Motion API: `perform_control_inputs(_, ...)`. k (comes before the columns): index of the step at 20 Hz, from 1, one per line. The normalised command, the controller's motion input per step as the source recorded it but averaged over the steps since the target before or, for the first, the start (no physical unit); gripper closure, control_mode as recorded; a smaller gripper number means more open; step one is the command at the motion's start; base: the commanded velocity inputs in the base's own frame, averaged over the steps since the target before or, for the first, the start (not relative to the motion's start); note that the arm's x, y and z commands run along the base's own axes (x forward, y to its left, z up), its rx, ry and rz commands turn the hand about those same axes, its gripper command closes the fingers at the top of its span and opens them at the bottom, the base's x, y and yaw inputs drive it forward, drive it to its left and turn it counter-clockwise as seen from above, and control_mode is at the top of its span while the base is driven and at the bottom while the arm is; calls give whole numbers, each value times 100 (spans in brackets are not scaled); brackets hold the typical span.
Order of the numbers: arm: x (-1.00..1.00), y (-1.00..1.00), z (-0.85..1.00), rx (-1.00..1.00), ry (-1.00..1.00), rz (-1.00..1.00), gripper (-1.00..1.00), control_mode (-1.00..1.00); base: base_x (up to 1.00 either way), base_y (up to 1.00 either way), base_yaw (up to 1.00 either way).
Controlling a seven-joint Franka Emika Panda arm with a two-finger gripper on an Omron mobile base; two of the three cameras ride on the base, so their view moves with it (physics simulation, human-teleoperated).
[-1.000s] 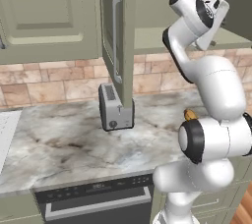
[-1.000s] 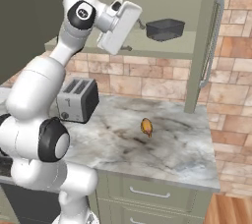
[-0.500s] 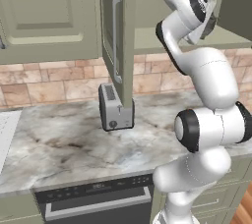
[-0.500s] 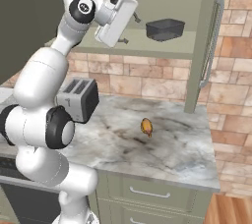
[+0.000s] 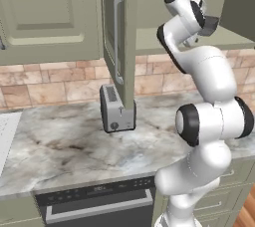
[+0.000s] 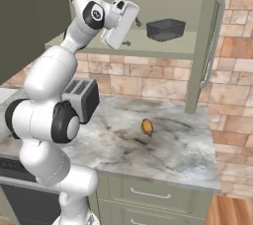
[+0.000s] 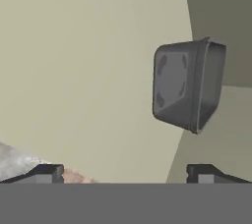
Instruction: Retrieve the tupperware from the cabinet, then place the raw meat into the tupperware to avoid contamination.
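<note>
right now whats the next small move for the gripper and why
Probably ease the gripper forward toward the tupperware: it sits on the open cabinet shelf, apart from the open, empty gripper, while the raw meat waits on the counter.

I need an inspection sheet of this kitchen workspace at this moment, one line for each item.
Surface: marble counter, raw meat lies loose on it.
Job's things: tupperware on the floor of the open cabinet, not yet taken.
Clutter: silver toaster on the counter.
Grippers: gripper raised at cabinet height, short of the tupperware, jaws open and empty.
Cables: nothing seen.
Surroundings: brick backsplash, drawers under the counter, both cabinet doors open.
</note>
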Motion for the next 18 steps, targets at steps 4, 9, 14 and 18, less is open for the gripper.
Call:
perform_control_inputs(4, 32, -15, 0, 0, 0, 8, -100, -100, 0, 0, 0)
perform_control_inputs(9, 40, -20, 0, 0, -2, 5, -100, -100, 0, 0, 0)
perform_control_inputs(14, 40, -17, 0, 0, -7, 6, -100, -100, 0, 0, 0)
perform_control_inputs(18, 34, -10, 0, 0, -11, 5, -100, -100, 0, 0, 0)
